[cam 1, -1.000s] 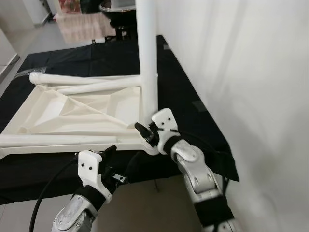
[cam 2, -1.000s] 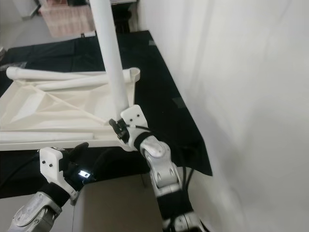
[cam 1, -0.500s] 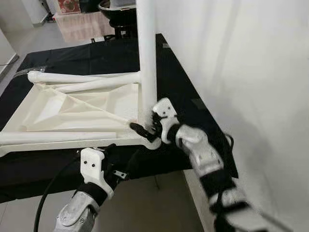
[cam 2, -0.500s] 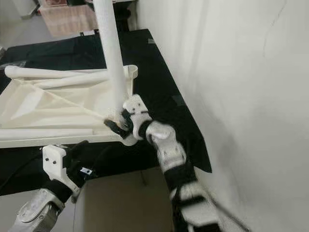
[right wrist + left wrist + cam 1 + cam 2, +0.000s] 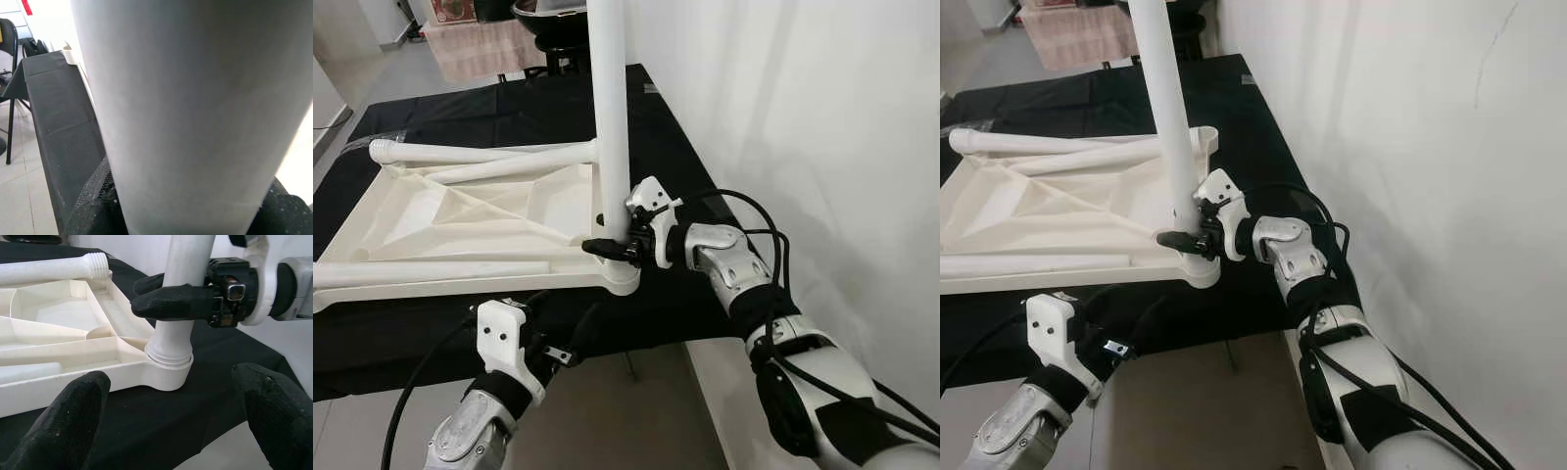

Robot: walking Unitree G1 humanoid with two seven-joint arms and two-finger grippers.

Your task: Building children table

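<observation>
A white plastic tabletop (image 5: 460, 211) lies upside down on a black-covered table (image 5: 489, 117). One white leg (image 5: 610, 117) stands upright in the near right corner socket (image 5: 623, 277). My right gripper (image 5: 612, 242) is shut on that leg just above the socket; the left wrist view shows its black fingers (image 5: 171, 301) on both sides of the tube. Loose legs lie along the far edge (image 5: 480, 154) and the near edge (image 5: 421, 274) of the tabletop. My left gripper (image 5: 563, 328) hangs open above the table's front edge, holding nothing.
A white wall (image 5: 803, 127) runs close along the right side of the table. Tiled floor (image 5: 636, 421) lies below the front edge. A pink-covered table and dark furniture (image 5: 548, 15) sit beyond the far end of the table.
My right arm has swung round from below to the right of the leg, and its fingers now grip the leg from the side. The left gripper stays low.
</observation>
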